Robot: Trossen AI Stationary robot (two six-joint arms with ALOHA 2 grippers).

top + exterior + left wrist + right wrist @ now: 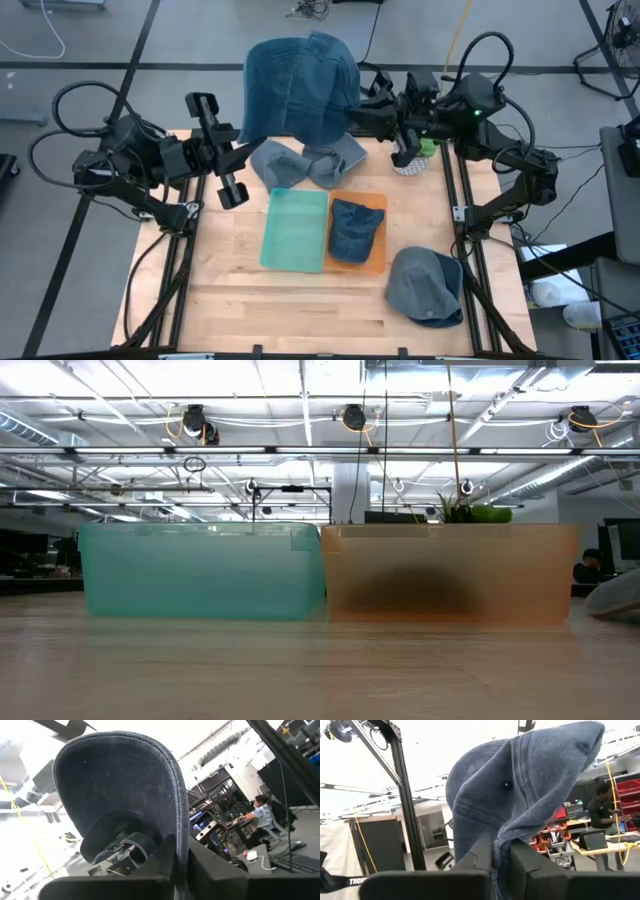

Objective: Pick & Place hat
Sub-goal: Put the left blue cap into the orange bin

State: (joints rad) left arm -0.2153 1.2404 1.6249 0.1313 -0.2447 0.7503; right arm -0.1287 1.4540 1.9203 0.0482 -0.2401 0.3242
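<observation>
On right wrist strap (350, 881): "TROSSEN"

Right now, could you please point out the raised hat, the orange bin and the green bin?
Raised hat (298, 90), high view, middle of its crown.
Orange bin (379, 262), high view, its right rim.
Green bin (290, 235), high view, its bare floor.

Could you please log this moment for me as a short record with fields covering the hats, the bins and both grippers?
held hat: blue hat, lifted above the table's far edge
left gripper: shut on the blue hat's brim
right gripper: shut on the blue hat's fabric
teal bin: nothing seen inside
orange bin: holds a dark blue hat
other hats: grey hat behind the bins; grey hat at the near right
</observation>
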